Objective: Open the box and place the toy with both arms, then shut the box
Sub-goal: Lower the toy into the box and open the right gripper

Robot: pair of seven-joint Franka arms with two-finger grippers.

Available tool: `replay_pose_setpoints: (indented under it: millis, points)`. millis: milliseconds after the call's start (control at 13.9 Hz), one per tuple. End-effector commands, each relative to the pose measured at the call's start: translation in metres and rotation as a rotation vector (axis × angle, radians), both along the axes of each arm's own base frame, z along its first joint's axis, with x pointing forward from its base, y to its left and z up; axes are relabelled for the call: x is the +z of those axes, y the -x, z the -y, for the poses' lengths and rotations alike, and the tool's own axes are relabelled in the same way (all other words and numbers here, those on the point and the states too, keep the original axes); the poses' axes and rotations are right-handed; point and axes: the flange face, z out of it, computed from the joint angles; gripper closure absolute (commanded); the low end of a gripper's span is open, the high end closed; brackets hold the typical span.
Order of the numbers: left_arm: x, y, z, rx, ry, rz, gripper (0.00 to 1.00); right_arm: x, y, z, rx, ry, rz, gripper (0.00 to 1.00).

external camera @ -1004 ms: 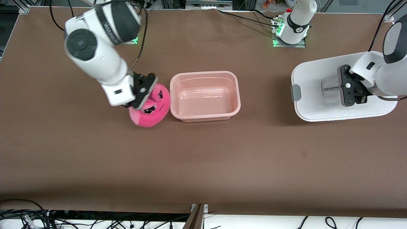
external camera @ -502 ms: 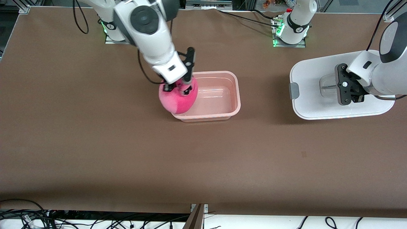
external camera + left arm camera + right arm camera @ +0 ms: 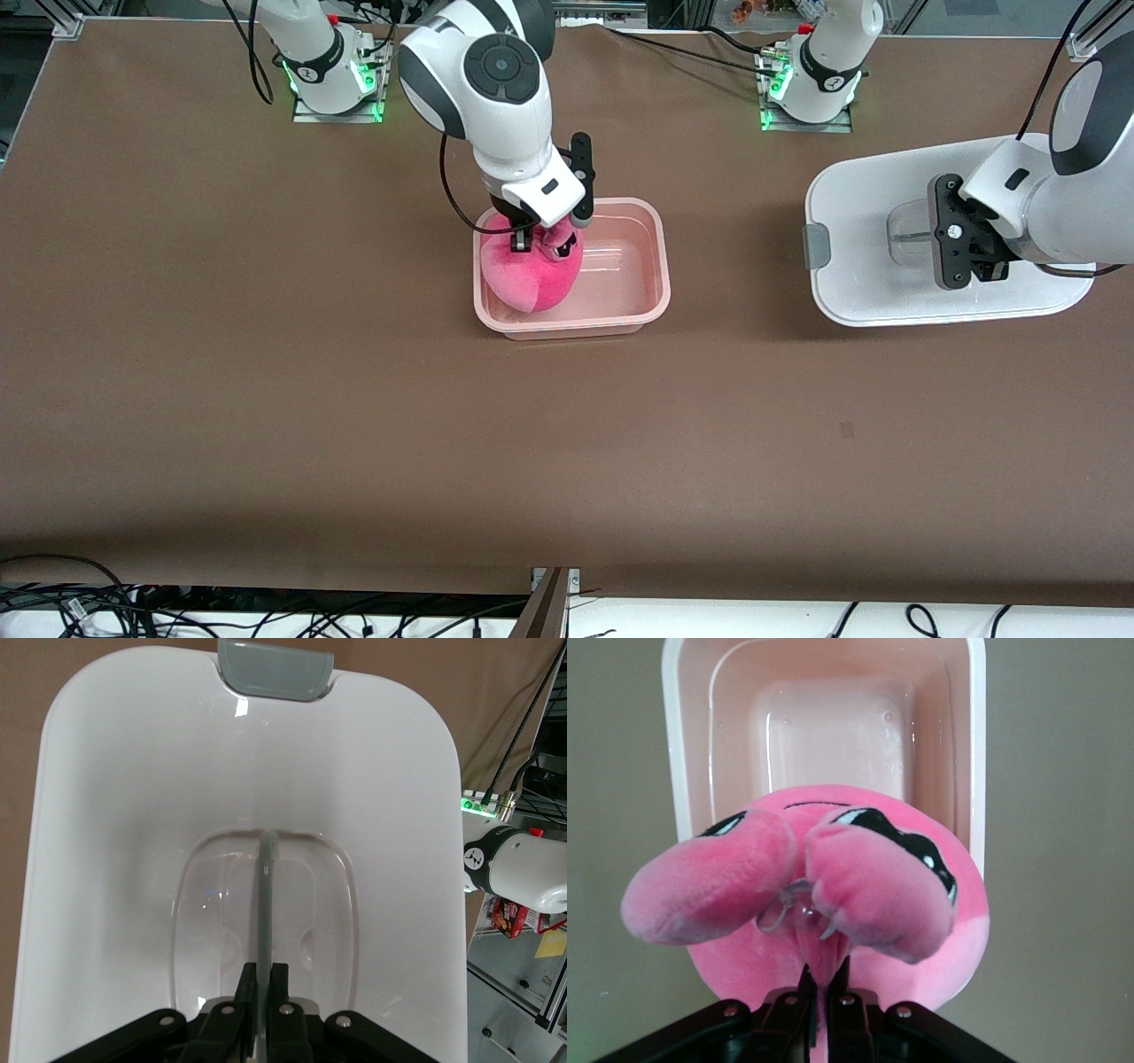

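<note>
We see the right gripper (image 3: 542, 239) pinching the fuzzy round hot-pink plush toy (image 3: 530, 276) over the smooth translucent pinkish tub (image 3: 657, 266); the left gripper (image 3: 961, 244) clamps the glossy white lid's (image 3: 850, 213) handle.

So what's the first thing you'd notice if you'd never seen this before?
The bright pink toy jumps out: the right gripper pinches it over the open pink box in the middle of the table. Next comes the big white lid, lifted off at the left arm's end of the table, with the left gripper shut on its handle.
</note>
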Motion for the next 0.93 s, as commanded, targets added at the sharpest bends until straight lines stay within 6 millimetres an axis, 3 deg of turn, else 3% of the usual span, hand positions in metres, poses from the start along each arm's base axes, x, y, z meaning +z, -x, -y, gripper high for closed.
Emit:
replay_pose_setpoints:
  millis: [0, 359, 430, 502, 717, 861]
  points:
    - [0.003, 0.006, 0.010, -0.036, 0.006, -0.032, 1.00, -0.005, -0.007, -0.007, 0.016, 0.001, 0.022, 1.00]
    - [0.000, 0.003, 0.012, -0.040, 0.006, -0.033, 1.00, -0.055, -0.020, -0.017, -0.002, -0.010, 0.031, 1.00]
    - [-0.003, 0.002, 0.010, -0.039, 0.004, -0.036, 1.00, -0.068, -0.021, -0.019, -0.018, -0.008, 0.027, 0.65]
    - [-0.005, 0.001, 0.009, -0.041, -0.001, -0.038, 1.00, -0.079, -0.023, -0.020, -0.043, -0.004, 0.035, 0.01]
    - [-0.014, -0.003, 0.008, -0.042, -0.002, -0.050, 1.00, -0.102, -0.027, -0.028, -0.117, -0.038, 0.056, 0.00]
    - [-0.016, -0.004, 0.007, -0.040, 0.000, -0.052, 1.00, -0.116, -0.020, -0.044, -0.181, -0.074, 0.071, 0.00]
